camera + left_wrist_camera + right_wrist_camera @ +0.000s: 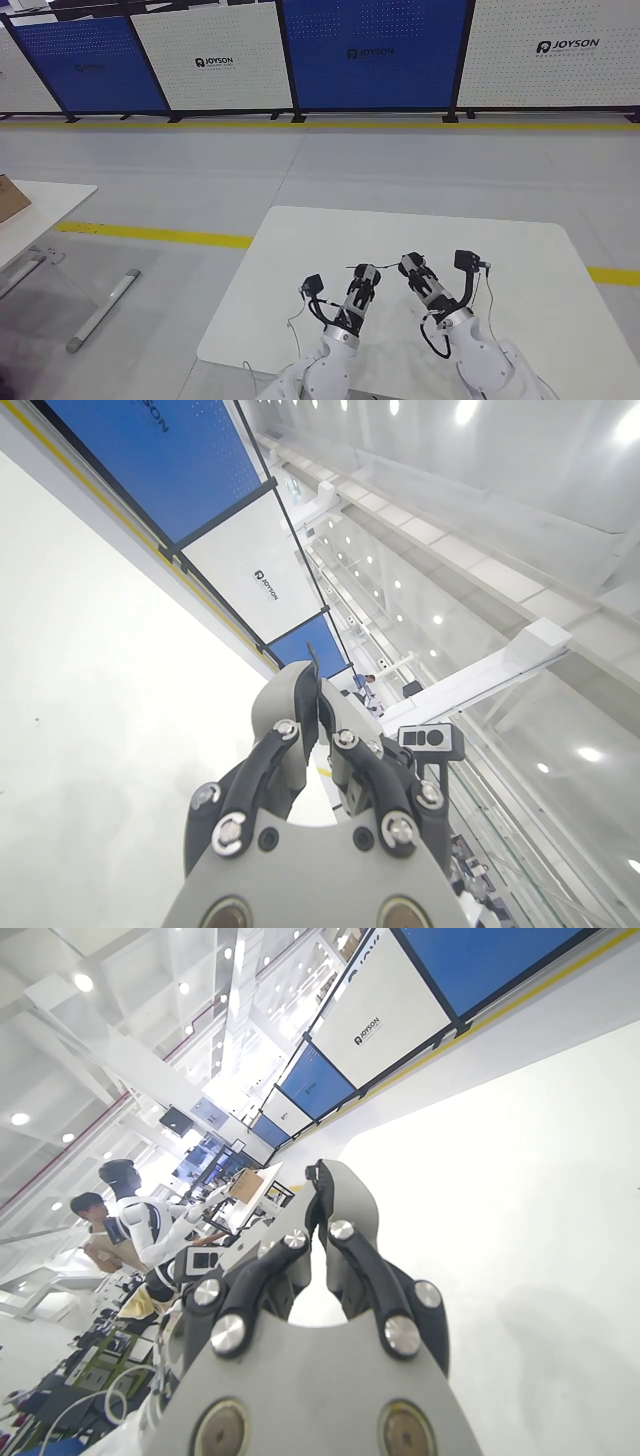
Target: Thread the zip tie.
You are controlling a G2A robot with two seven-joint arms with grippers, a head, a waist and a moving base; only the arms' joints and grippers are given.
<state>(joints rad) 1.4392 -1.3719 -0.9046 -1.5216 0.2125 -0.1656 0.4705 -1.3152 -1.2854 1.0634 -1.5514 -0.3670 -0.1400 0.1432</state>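
Note:
A thin black zip tie [386,266] spans the short gap between my two grippers above the white table [520,250]. The left gripper [365,273] is shut on it. In the left wrist view a short black end of the zip tie [311,654] sticks out past the closed fingertips of the left gripper [317,680]. The right gripper [409,265] is shut too. In the right wrist view a small black piece of the zip tie [312,1172] shows at the tip of the right gripper [318,1188]. Both grippers are held close together, tips toward each other.
The table top around the arms is bare white, with its front edge near the arms. A second white table [40,205] stands off to the left. Blue and white partition panels [375,55] line the far side of the floor.

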